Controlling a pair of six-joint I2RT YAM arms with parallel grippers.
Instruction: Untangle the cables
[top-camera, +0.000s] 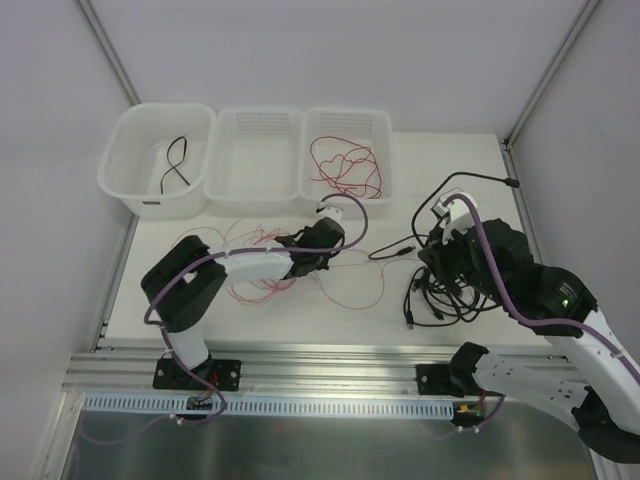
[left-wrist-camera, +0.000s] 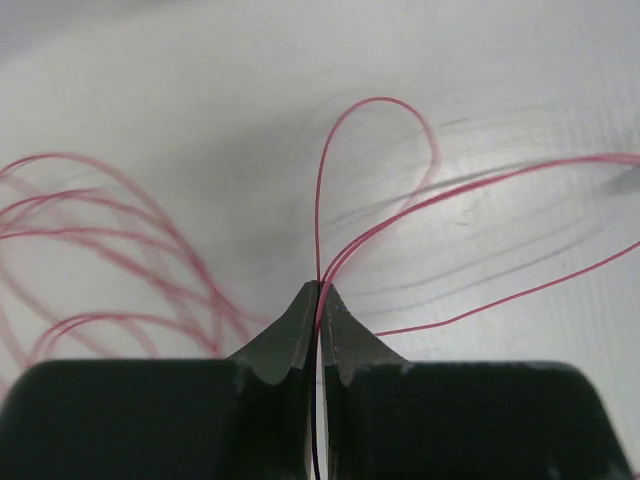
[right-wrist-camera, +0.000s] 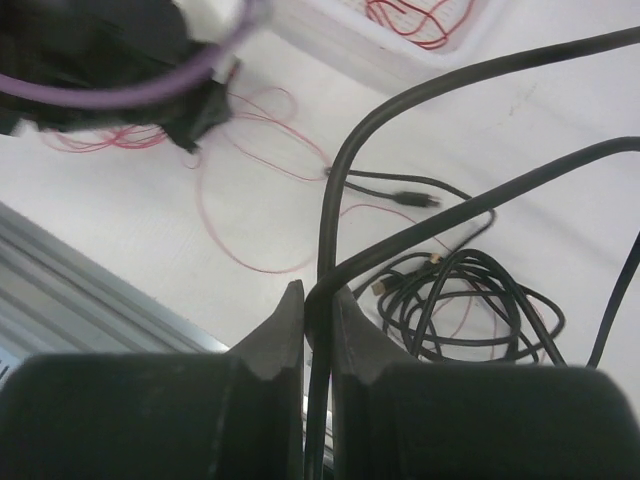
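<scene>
The left tool (left-wrist-camera: 320, 292) is pinched fully closed on a thin red wire (left-wrist-camera: 372, 101) that loops up from its tips. More loose red wire loops (left-wrist-camera: 90, 220) lie on the white surface (left-wrist-camera: 200, 80) beside it. The right tool (right-wrist-camera: 318, 300) is clamped shut on a black cable (right-wrist-camera: 338, 190), with a coil of black cables (right-wrist-camera: 470, 310) lying nearby. A row of three white plastic baskets (top-camera: 255, 198) stands beyond.

Wires (left-wrist-camera: 317, 200) red; cables (right-wrist-camera: 327, 230) black. Bins (top-camera: 165, 110) white, perforated. Surface (top-camera: 270, 320) white. Arm hose (right-wrist-camera: 120, 97) purple. Left claw (left-wrist-camera: 320, 300), right claw (right-wrist-camera: 318, 300) dark grey.
</scene>
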